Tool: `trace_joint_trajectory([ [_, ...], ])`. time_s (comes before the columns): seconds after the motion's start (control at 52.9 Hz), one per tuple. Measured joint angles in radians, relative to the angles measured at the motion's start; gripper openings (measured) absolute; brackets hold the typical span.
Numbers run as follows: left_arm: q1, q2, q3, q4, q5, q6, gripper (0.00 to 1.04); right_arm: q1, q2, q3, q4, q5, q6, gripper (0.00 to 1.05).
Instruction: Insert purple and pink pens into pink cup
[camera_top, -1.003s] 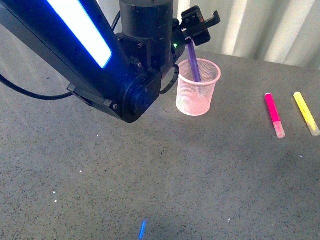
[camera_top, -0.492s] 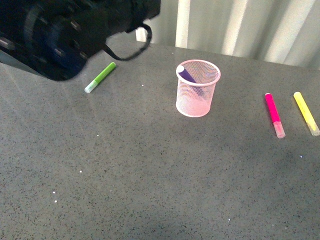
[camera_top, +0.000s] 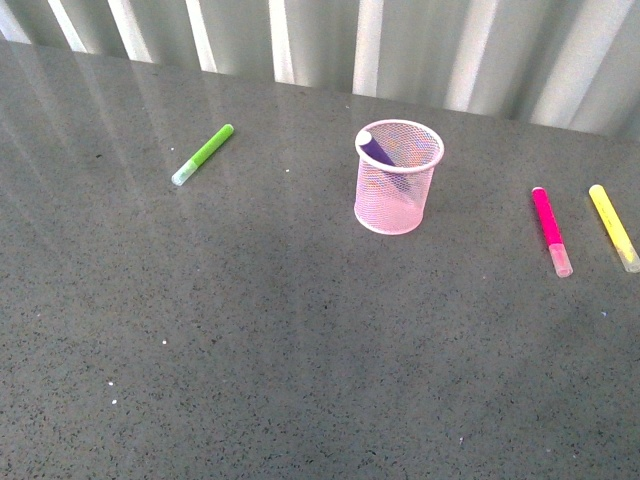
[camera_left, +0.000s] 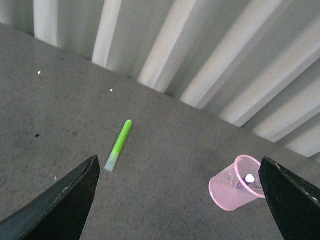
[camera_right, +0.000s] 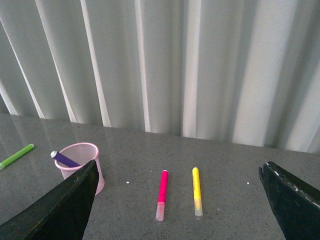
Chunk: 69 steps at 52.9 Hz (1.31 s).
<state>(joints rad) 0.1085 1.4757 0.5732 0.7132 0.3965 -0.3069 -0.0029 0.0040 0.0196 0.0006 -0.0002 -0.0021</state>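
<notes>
On your table (camera_top: 250, 330), the left gripper (camera_left: 178, 165) and right gripper (camera_right: 178, 165) hang empty, jaws apart. The cup (camera_top: 398, 190) holds the purple pen (camera_top: 376, 150), propped against its rim. The pink pen (camera_top: 546, 225) lies flat well to its right, likely the right gripper's job.

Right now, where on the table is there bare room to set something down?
The whole near half of the table is bare. Also free: the stretch between the green marker and the pink cup, and a narrower gap between the cup and the pink pen. Crowded: the right side, where pink pen and yellow marker lie close together.
</notes>
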Motion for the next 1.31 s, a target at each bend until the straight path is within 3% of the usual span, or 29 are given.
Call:
trace_joint_trajectory([
  [0.057, 0.013, -0.026, -0.049, 0.006, -0.005, 0.019, 0.97, 0.000, 0.000, 0.000, 0.000, 0.000, 0.000, 0.98],
  [0.113, -0.009, -0.051, -0.151, 0.211, -0.207, 0.138, 0.83, 0.000, 0.000, 0.000, 0.000, 0.000, 0.000, 0.98],
  [0.17, -0.019, -0.105, -0.231, 0.296, -0.295, 0.212, 0.71, 0.000, 0.000, 0.000, 0.000, 0.000, 0.000, 0.98],
  [0.567, -0.105, -0.336, -0.446, 0.304, -0.392, 0.291, 0.03, 0.000, 0.000, 0.000, 0.000, 0.000, 0.000, 0.98],
  [0.965, -0.108, -0.590, -0.536, 0.123, -0.396, 0.299, 0.04, 0.000, 0.000, 0.000, 0.000, 0.000, 0.000, 0.98],
  [1.305, -0.109, -0.871, -0.551, -0.120, -0.396, 0.299, 0.04, 0.000, 0.000, 0.000, 0.000, 0.000, 0.000, 0.98],
])
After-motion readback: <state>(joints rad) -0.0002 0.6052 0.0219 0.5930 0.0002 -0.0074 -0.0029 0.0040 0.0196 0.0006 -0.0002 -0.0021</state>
